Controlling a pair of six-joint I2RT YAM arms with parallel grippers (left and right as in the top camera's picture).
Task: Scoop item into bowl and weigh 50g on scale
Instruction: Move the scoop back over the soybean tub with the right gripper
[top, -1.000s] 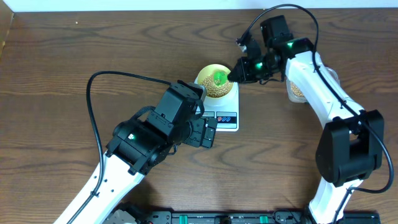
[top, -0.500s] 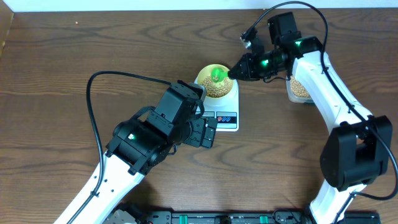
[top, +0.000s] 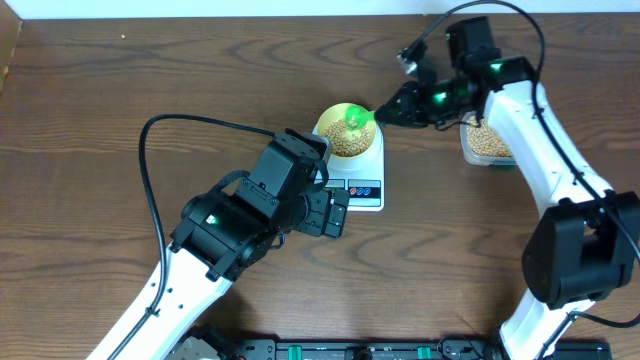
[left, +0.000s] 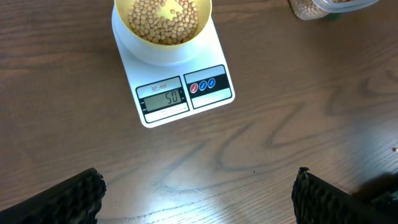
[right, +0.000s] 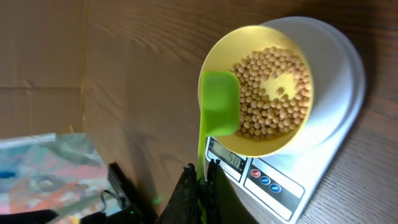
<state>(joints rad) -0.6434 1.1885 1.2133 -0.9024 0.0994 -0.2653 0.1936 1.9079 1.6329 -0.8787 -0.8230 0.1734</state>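
The right gripper (top: 388, 107) sits farther right than before. The green scoop (top: 358, 118) is still over the bowl (top: 322, 128).

Dark wood-grain table (top: 90, 110), pale strip (top: 200, 8) behind, perhaps a wall, soft glare

beans (left: 163, 22) beige-tan, plain, no markings; bowl (right: 222, 57) pale yellow; scale (left: 211, 59) white; its display (left: 163, 98) pale grey with dark digits; buttons (left: 203, 84) red and blue; scoop (right: 219, 102) bright green, solid colour; table (top: 150, 90) dark brown with streaky wood grain; tub (top: 466, 150) clear, tan showing through; arms (top: 530, 130) white shells, black joints and cables, small green lights
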